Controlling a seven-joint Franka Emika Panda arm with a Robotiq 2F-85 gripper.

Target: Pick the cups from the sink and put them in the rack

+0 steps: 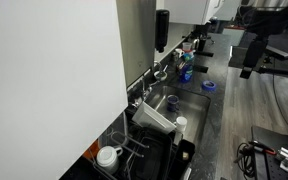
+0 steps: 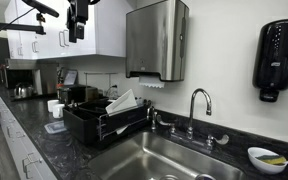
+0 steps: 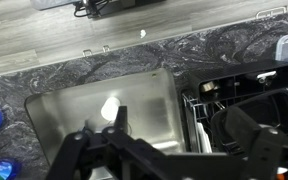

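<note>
High above the long grey steel sink (image 3: 69,115), the black pincer (image 1: 248,66) hovers, spread fully open. It is probably lining up on the small plain white cup (image 3: 111,108), with the black wire rack (image 2: 89,125) adjoining.

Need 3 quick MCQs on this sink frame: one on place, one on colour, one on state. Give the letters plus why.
1. Where is the plain white cup?
A) on the floor
B) in the sink
C) on the tap

2. What colour is the flat ring on the counter?
A) red
B) blue
C) yellow

3. How does the whitish tub sit?
A) flat on the floor
B) hung on the wall
C) tilted in the rack

Answers:
1 B: the wrist view shows the cup inside the sink, with bare steel all around it.
2 B: the ring reads clearly blue against the dark counter.
3 C: both exterior views show the tub leaning at an angle in the black rack.
</note>
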